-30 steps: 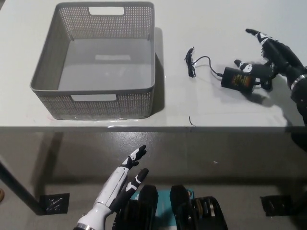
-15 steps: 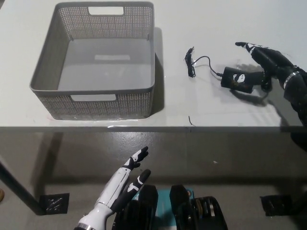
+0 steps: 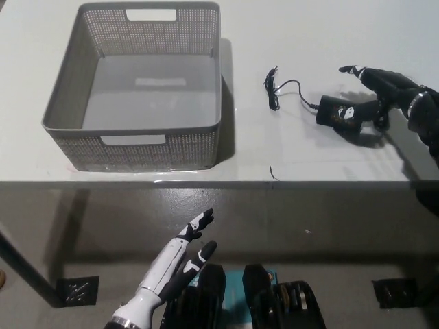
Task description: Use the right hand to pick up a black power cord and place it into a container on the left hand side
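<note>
The black power cord lies on the white table (image 3: 329,41) at the right: a black adapter brick (image 3: 339,113) with a thin wire running left to a bundled end (image 3: 272,89). My black right hand (image 3: 376,92) sits over the brick's right end, fingers spread around it, not closed on it. The grey mesh basket (image 3: 62,103) stands at the table's left, with nothing inside. My white left hand (image 3: 175,264) rests open below the table's front edge at lower left.
The table's front edge (image 3: 206,181) runs across the middle of the view, with grey floor below it. A gap of bare table separates the basket from the cord.
My right hand has lowered and drawn in over the adapter brick's right end. The brick, wire and basket stay where they were. The left hand has barely moved.
</note>
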Motion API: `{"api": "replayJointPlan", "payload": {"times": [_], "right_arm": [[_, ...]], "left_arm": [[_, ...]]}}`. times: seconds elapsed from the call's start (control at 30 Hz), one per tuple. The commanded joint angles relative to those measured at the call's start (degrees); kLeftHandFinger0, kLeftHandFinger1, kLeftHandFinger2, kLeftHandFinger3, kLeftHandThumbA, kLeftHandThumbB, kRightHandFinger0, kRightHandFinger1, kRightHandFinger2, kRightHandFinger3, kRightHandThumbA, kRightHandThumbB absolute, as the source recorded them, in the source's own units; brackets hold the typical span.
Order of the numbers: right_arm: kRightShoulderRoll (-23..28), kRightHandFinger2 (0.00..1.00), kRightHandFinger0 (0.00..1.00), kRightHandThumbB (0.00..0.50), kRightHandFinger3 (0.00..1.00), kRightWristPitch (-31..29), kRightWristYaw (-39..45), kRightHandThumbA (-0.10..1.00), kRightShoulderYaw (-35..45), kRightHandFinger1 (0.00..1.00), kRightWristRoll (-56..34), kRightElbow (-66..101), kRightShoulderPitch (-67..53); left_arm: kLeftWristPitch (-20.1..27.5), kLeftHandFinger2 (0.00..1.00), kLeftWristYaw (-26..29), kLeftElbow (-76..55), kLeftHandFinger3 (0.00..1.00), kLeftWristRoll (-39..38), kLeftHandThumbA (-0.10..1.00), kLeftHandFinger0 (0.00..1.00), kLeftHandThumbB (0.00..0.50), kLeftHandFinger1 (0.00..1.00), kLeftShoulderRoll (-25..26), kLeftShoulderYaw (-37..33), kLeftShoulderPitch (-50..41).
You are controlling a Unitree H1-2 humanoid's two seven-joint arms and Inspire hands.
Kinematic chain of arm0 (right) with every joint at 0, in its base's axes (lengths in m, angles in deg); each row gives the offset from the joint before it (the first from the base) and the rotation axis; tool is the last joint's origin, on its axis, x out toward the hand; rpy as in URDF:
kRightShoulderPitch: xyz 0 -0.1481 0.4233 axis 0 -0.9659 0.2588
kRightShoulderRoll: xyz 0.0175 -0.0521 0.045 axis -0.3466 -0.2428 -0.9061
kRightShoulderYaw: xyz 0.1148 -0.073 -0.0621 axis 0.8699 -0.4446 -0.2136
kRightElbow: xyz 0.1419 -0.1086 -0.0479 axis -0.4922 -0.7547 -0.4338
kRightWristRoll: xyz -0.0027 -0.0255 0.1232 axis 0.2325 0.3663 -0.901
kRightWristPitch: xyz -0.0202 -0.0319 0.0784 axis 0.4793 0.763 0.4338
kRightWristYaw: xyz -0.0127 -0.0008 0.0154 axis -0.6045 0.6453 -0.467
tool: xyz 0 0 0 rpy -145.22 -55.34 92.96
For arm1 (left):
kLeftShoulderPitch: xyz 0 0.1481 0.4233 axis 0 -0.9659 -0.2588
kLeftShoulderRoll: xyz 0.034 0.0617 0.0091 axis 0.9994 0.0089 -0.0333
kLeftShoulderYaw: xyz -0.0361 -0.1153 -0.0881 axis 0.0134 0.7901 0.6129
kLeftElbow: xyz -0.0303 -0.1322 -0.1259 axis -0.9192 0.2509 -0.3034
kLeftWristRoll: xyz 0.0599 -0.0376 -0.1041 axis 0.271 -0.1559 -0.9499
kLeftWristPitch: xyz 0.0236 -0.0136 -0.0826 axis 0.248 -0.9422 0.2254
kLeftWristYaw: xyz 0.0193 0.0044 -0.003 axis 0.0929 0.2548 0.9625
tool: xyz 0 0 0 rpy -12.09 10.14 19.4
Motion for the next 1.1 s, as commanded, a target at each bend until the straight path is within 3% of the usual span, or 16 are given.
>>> {"api": "replayJointPlan", "payload": {"times": [0.0, 0.47, 0.63, 0.83, 1.07], "right_arm": [[1.4, 1.0, 1.0, 0.5, 1.0, -0.2, 2.2, 0.71, -0.2, 1.0, 0.8, -1.3, 5.2], [0.3, 1.0, 1.0, 0.5, 1.0, -1.3, 3.3, 0.72, -1.8, 1.0, 1.6, -7.7, 8.4], [-1.2, 1.0, 1.0, 0.5, 1.0, -2.0, 3.2, 0.77, -3.6, 1.0, 2.4, -11.9, 9.2], [-3.4, 1.0, 1.0, 0.5, 1.0, -3.7, 1.7, 0.76, -4.8, 1.0, 2.9, -17.4, 9.8], [-5.5, 1.0, 1.0, 0.5, 1.0, -3.2, 0.9, 0.72, -5.6, 1.0, 3.3, -20.9, 9.3]], "left_arm": [[0.0, 1.0, -0.6, -1.8, 1.0, -0.3, 0.99, 1.0, 0.083, 1.0, 0.3, 0.3, 1.3], [-0.2, 1.0, -1.3, -1.7, 1.0, -0.7, 0.97, 1.0, 0.081, 1.0, 0.6, 0.4, 2.6], [-0.3, 1.0, -1.4, -1.7, 1.0, -0.5, 0.91, 1.0, 0.072, 1.0, 0.5, 0.3, 2.6], [-1.0, 1.0, -1.5, -1.7, 1.0, 0.2, 0.84, 1.0, 0.076, 1.0, 0.4, 0.2, 3.3], [-1.2, 1.0, -1.7, -1.5, 1.0, 0.4, 0.84, 1.0, 0.082, 1.0, 0.4, 0.2, 4.0]]}}
